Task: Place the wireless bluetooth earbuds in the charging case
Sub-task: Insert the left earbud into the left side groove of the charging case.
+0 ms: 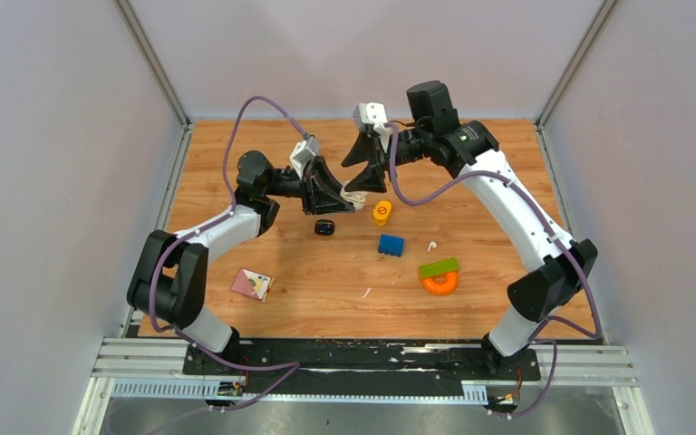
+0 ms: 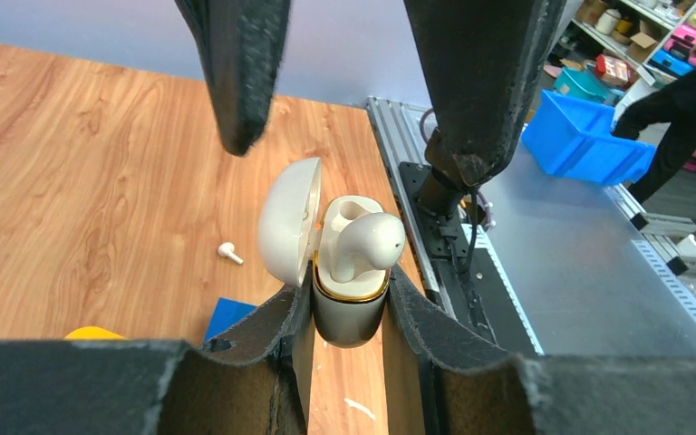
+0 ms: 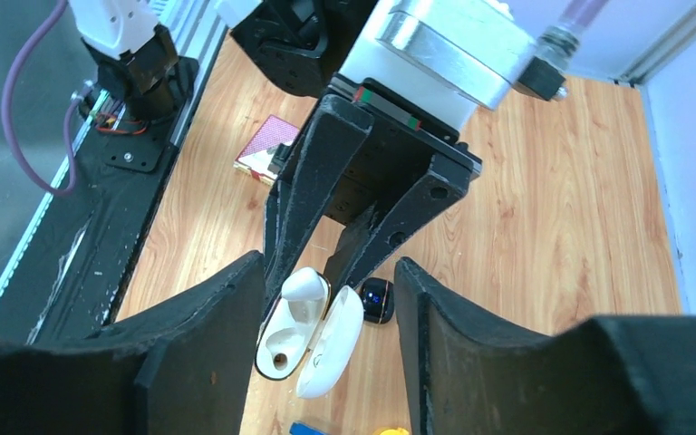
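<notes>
Just above the middle of the overhead view, over the wooden table (image 1: 326, 272), the left gripper (image 2: 349, 304) is clamped on the white charging case (image 2: 349, 322). Its two fingers press the case's sides and hold it upright, with the lid (image 2: 285, 231) swung open toward the left of the left wrist frame. One white earbud (image 2: 369, 240) sits in the case's nearer socket, its rounded head standing above the gold rim. The socket behind it shows as an open hollow. The right gripper (image 2: 353, 159) hangs just above the case with its jaws spread apart, both fingers clear of the earbud and the case. A second white earbud (image 1: 432, 246) lies loose on the table right of centre, near a blue block (image 1: 391, 245). A black case (image 1: 325, 227) rests just below the left gripper, with a yellow piece (image 1: 381, 212) to its right. A green block (image 1: 439, 267) lies on an orange ring (image 1: 440, 285) at lower right, and a pink card (image 1: 252, 285) lies at lower left.
</notes>
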`<state>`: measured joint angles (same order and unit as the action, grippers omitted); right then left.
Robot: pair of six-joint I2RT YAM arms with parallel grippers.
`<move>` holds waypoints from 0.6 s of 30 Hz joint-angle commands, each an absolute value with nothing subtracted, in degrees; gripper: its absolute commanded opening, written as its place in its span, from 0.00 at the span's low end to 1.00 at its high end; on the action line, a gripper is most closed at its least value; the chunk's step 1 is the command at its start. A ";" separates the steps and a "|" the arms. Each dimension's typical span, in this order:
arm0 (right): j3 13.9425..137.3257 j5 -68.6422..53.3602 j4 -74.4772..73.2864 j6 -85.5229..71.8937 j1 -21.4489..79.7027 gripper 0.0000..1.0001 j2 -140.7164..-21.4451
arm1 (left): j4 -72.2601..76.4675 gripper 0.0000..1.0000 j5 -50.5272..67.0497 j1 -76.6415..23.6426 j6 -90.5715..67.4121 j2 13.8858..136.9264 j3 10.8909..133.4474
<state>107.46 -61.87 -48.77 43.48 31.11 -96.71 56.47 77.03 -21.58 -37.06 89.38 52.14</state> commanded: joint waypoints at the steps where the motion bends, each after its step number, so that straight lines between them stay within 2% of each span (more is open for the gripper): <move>1: 105.31 -56.88 -38.04 28.99 31.40 0.56 -92.82 | 58.35 0.00 74.61 -21.71 -36.58 88.15 53.58; 7: 106.57 -47.18 -42.78 23.02 33.43 0.65 -94.39 | 58.02 0.00 71.66 -21.71 -36.27 88.61 52.77; 10: 107.92 -46.75 -44.81 21.33 33.51 0.68 -95.88 | 58.05 0.00 71.22 -21.71 -36.61 88.79 52.89; 18: 107.49 -42.90 -45.39 21.96 33.81 0.68 -96.30 | 58.18 0.00 71.19 -21.71 -36.96 88.42 52.50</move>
<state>105.82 -46.11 -44.42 23.11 33.58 -95.88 56.40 71.70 -21.58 -37.10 89.38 52.14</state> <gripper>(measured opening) 0.685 0.355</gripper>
